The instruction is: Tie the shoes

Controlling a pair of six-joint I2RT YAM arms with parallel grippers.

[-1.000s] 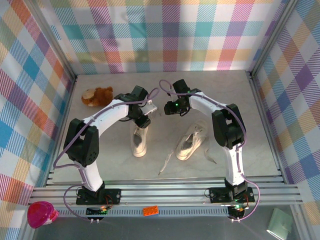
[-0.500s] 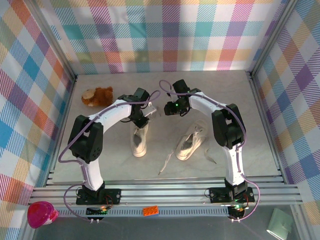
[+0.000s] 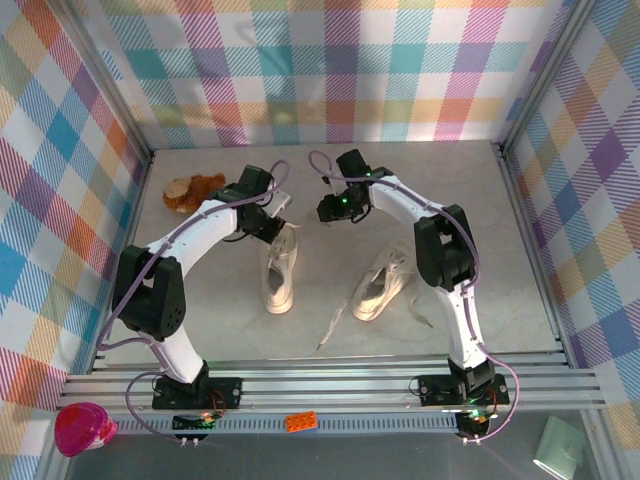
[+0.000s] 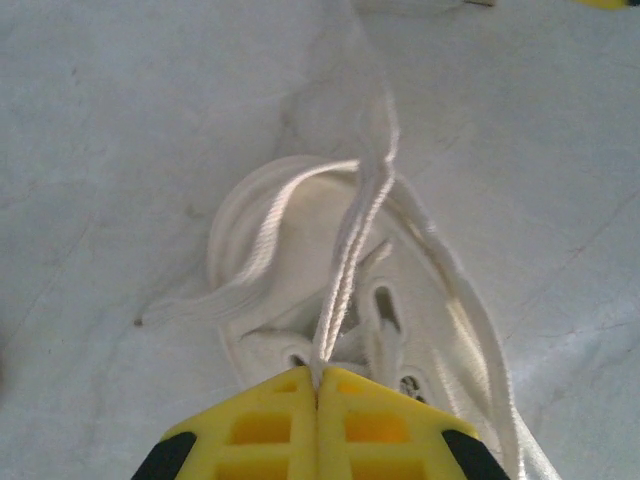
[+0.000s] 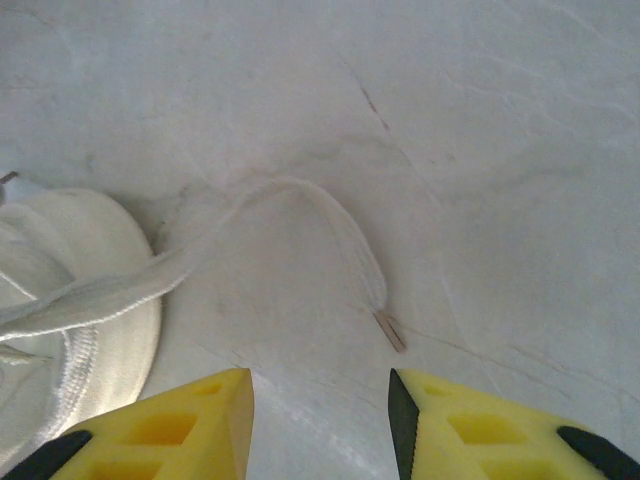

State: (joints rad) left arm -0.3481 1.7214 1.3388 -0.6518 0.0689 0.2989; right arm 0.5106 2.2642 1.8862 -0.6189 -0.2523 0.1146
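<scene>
Pinching a white lace (image 4: 350, 250) tight with my left gripper (image 4: 318, 382).
Cream sneaker (image 4: 295, 255) is untied and floppy; my right gripper (image 5: 320, 390) sits part open.

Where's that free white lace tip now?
In the right wrist view, the white lace's plastic tip lies on the pale table just ahead of the open right tool.

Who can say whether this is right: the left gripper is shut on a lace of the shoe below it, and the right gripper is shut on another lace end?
The right gripper is the mistake. Its jaws stand open, and the lace end lies loose on the table just ahead of them, as the right wrist view shows. The left gripper is indeed shut on a lace of the shoe below it.
</scene>
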